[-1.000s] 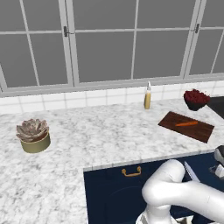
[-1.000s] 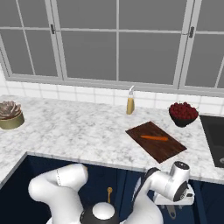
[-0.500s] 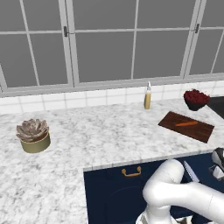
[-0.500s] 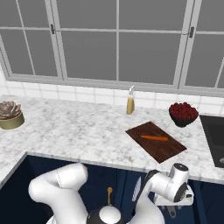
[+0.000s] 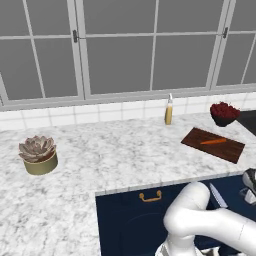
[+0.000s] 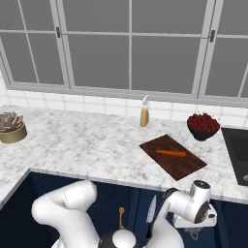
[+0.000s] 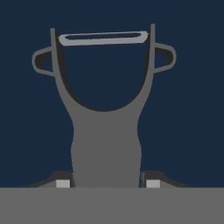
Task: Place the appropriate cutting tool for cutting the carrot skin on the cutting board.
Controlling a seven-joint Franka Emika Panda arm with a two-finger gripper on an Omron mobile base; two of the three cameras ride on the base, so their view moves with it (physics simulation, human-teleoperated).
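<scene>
**Q:** Marble counter and windows, what is laid out there?

**A:** White-grey marble counter (image 5: 125, 155) runs under a row of grey-framed windows (image 6: 131, 46) with a white tile strip below them. On it, at the left, sits a potted succulent (image 5: 38, 154). A slim bottle (image 6: 144, 115) stands by the tiles, and a dark bowl of red fruit (image 6: 203, 126) sits to its right. The cutting board (image 6: 172, 156), dark brown, lies between bottle and bowl, nearer the counter's front edge, with the carrot (image 6: 170, 153) lying flat on it. Navy cabinet fronts (image 5: 132, 215) run below the counter, one with a brass handle (image 5: 150, 196). A pale pointed knife blade (image 5: 218, 195) shows against the navy, beside the arm.

**Q:** And the arm?

**A:** It is folded low in front of the cabinets, below counter height, with the hand out to the right.

**Q:** The jaws?

**A:** In the hand view the gripper (image 7: 107, 183) is closed on the handle of the peeler (image 7: 105, 131), a finger pad (image 7: 64, 183) on each side of it. The forked head and its blade point away from the hand, against plain navy.
</scene>
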